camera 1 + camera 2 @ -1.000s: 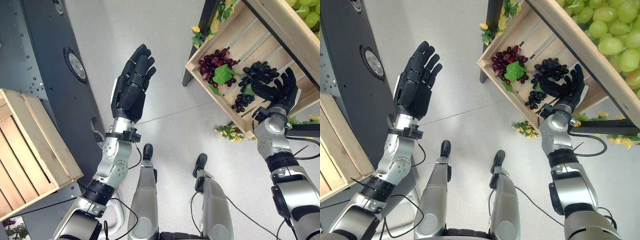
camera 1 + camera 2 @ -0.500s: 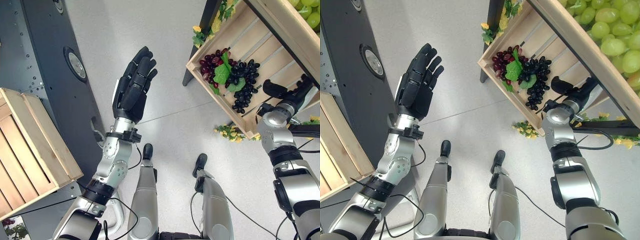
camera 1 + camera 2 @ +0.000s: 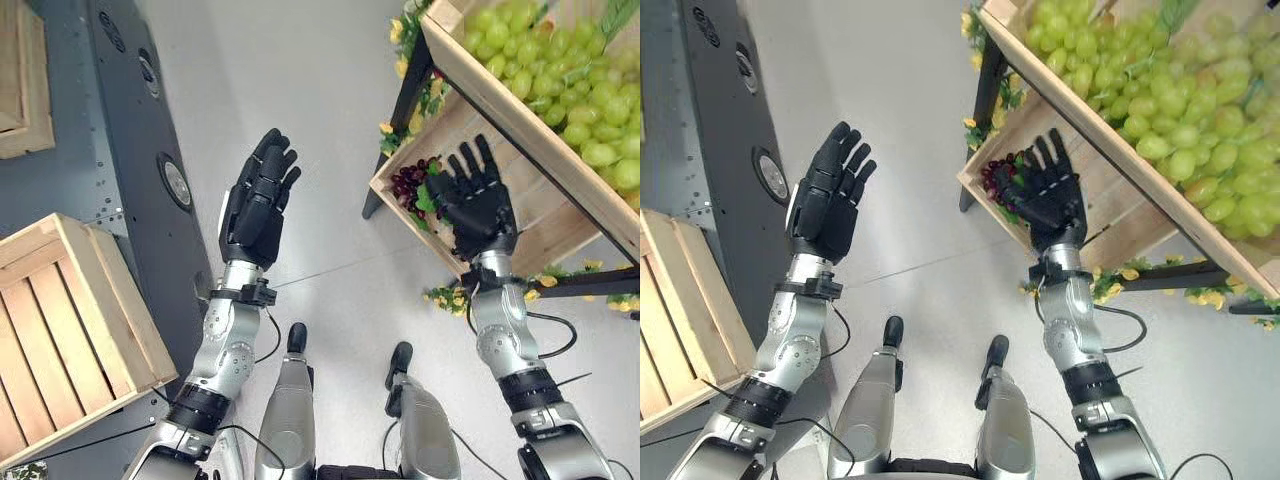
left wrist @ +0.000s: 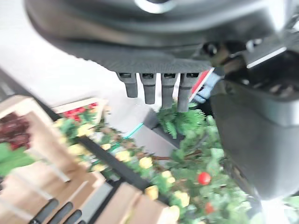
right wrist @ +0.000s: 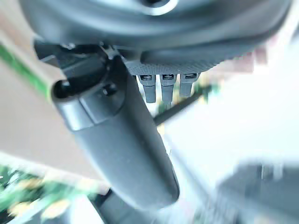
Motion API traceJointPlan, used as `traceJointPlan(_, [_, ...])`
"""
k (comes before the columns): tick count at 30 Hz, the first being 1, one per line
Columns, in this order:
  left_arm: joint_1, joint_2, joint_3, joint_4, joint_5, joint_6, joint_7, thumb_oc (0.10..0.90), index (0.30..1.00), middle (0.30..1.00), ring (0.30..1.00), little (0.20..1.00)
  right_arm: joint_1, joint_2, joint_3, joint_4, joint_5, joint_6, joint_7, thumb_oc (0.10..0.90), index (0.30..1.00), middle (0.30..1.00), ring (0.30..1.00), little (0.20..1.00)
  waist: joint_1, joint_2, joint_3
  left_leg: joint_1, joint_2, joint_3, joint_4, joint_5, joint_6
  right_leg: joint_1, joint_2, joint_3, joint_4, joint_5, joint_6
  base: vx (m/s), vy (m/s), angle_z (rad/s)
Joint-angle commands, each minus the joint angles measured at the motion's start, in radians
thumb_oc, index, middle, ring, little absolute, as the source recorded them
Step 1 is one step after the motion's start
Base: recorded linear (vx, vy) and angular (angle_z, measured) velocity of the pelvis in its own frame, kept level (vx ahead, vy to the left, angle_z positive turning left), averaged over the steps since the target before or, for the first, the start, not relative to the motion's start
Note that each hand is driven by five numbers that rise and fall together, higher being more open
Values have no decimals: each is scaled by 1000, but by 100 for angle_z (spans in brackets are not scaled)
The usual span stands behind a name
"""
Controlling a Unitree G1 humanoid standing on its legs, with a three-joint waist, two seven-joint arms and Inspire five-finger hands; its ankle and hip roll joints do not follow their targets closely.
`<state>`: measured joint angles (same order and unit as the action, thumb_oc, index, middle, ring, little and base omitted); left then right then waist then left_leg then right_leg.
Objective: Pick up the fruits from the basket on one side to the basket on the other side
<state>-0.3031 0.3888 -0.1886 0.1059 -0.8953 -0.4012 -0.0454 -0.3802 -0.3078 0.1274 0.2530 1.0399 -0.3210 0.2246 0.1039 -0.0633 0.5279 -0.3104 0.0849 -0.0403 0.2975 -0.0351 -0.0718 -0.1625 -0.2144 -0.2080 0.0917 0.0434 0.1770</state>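
Left robot hand (image 3: pixel 255 205) raised over the grey floor (image 3: pixel 300 120) at about 9 o'clock from centre, fingers straight and spread, released, holding nothing. In its wrist view the fingertips (image 4: pixel 161 91) stick out straight with nothing between them and the thumb.

Right robot hand (image 3: pixel 478 205) up at about 3 o'clock, palm flat, fingers extended and fanned, also released and empty. It sits in front of the lower wooden crate (image 3: pixel 545 235) of the fruit stand; cannot tell whether it touches the crate. Right wrist view shows straight fingertips (image 5: pixel 168 86) and the thumb sticking out, nothing gripped.

Dark red grapes (image 3: pixel 408 182) with a green leaf (image 3: pixel 428 198) lie in the lower wooden crate, just at 9 o'clock of the right robot hand, partly hidden behind its fingers. Green grapes (image 3: pixel 560 95) fill the upper crate (image 3: pixel 470 75) at about 1 o'clock. Yellow flowers (image 3: pixel 450 297) with greenery trim the stand's black frame (image 3: pixel 395 115) under the lower crate.

Empty slatted wooden crate (image 3: pixel 70 330) at 8 o'clock, well apart from the fruit stand, beside a dark grey panel (image 3: pixel 150 170). Another wooden crate's corner (image 3: pixel 25 80) at 10 o'clock.
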Motion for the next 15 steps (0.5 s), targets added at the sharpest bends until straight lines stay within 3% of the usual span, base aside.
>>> traceJointPlan(1, [19, 12, 38, -169, 77, -71, -79, 800, 900, 900, 900, 900, -5, -18, -44, -162, 74, -16, 239, 800, 900, 900, 900, 900, 7, -43, -142, 51, -20, 59, -64, -29, 36, 94, -75, 24, -97, 97, 15, 118, 197, 15])
traceJointPlan(3, [69, 12, 38, -175, 94, -54, -82, 800, 900, 900, 900, 900, 68, 15, -14, -194, 90, 59, 338, 800, 900, 900, 900, 900, 16, -53, -189, 104, -39, 59, -95, -43, 50, 122, -107, 24, -134, 153, 31, 120, 241, 16])
traceJointPlan(9, [151, 2, 49, -164, 103, -42, -100, 800, 900, 900, 900, 900, 189, 35, 57, -194, 53, 148, 433, 800, 900, 900, 900, 900, 28, -53, -249, 174, -67, 59, -147, -55, 77, 124, -141, 23, -114, 202, 41, 77, 158, 4])
traceJointPlan(11, [206, 7, 51, -169, 128, -46, -112, 800, 900, 900, 900, 900, 251, 44, 109, -182, 68, 205, 463, 800, 900, 900, 900, 900, 27, -43, -273, 219, -61, 70, -193, -47, 90, 107, -111, 34, -39, 170, 34, 65, 40, -18])
traceJointPlan(12, [218, 11, 42, -170, 149, -32, -113, 800, 900, 900, 900, 900, 305, 50, 123, -158, 70, 220, 444, 800, 900, 900, 900, 900, 15, -33, -293, 228, -66, 48, -219, -32, 98, 110, -60, 69, -12, 115, 20, 52, -39, -15])
traceJointPlan(15, [229, 13, 41, -164, 153, -23, -104, 800, 900, 900, 900, 900, 339, 52, 147, -130, 81, 214, 425, 800, 900, 900, 900, 900, 5, -24, -306, 247, -62, 36, -260, -14, 99, 111, -36, 79, 3, 102, 14, 3, -120, 18])
